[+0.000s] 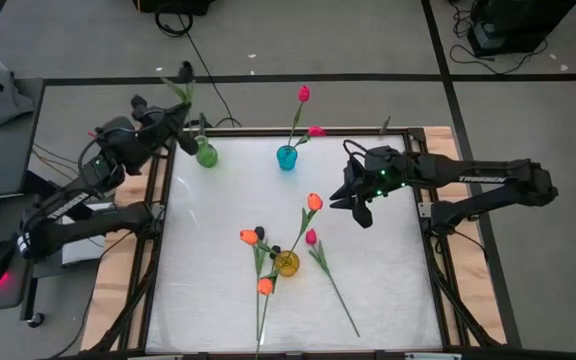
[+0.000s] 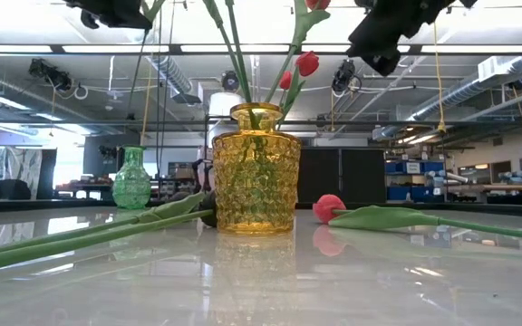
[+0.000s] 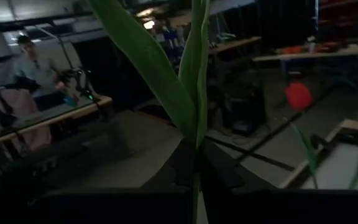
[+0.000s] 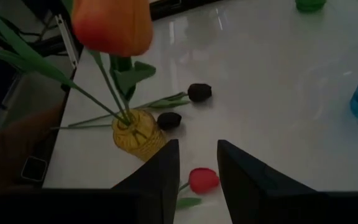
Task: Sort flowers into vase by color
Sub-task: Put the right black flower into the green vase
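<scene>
My left gripper [image 1: 180, 127] is up by the table's far left corner, next to the green vase [image 1: 206, 155], and is shut on a black-budded flower [image 1: 186, 71]. My right gripper [image 4: 197, 163] hangs open and holds nothing above a pink-red flower [image 4: 202, 180] lying on the table. The yellow vase [image 1: 287, 263] holds orange flowers [image 1: 314, 202]. Two black buds [image 4: 199, 92] lie beside the yellow vase, their stems flat on the table. The blue vase [image 1: 286, 157] holds pink-red flowers [image 1: 303, 93]. My left gripper pinches the black flower's green stem [image 3: 195, 163] between its two fingers, just below where the long leaves [image 3: 166, 87] spread. The fingers reach out level and lie across the stem. The flower is lifted clear, its bud [image 1: 186, 71] beyond the table's far edge.
The white tabletop [image 1: 388, 290] has wooden side rails [image 1: 448, 150]. Bare room lies between the yellow vase and the far vases. Cables run over the floor behind the table, and a person [image 3: 33, 68] sits far off in the room.
</scene>
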`<state>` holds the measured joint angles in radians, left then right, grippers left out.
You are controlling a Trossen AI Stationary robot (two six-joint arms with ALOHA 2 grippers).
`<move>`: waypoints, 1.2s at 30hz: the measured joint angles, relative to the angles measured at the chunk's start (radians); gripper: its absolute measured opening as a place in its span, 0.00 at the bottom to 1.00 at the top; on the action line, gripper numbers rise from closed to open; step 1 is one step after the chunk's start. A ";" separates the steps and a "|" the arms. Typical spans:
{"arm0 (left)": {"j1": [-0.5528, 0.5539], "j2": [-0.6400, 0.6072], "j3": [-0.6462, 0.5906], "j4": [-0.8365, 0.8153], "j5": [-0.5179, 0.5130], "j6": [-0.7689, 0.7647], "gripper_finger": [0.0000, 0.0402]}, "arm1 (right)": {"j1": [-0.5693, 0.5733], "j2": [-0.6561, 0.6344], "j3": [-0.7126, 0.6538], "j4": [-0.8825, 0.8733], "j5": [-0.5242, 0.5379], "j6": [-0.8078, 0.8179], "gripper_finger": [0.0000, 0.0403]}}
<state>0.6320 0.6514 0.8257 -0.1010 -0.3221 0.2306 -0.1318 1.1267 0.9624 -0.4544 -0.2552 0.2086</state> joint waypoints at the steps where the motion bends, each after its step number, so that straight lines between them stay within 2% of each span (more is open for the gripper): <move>1: 0.008 0.000 0.000 0.012 0.000 0.000 0.04 | 0.000 0.000 -0.009 0.011 0.000 0.005 0.29; 6: 0.047 0.001 0.000 0.059 0.001 -0.016 0.04 | 0.001 0.000 -0.048 0.056 0.000 0.025 0.29; 21: 0.119 0.077 -0.001 0.012 0.001 -0.173 0.04 | 0.001 0.000 -0.073 0.147 -0.008 0.005 0.29; 30: 0.140 0.053 -0.158 0.215 -0.007 -0.189 0.04 | 0.001 0.000 -0.073 0.147 -0.027 -0.007 0.29; 36: 0.145 0.054 -0.199 0.229 -0.007 -0.197 0.04 | 0.001 0.000 -0.073 0.147 -0.034 -0.012 0.29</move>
<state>0.7774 0.7049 0.6268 0.1282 -0.3286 0.0338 -0.1307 1.1270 0.8894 -0.3077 -0.2897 0.1964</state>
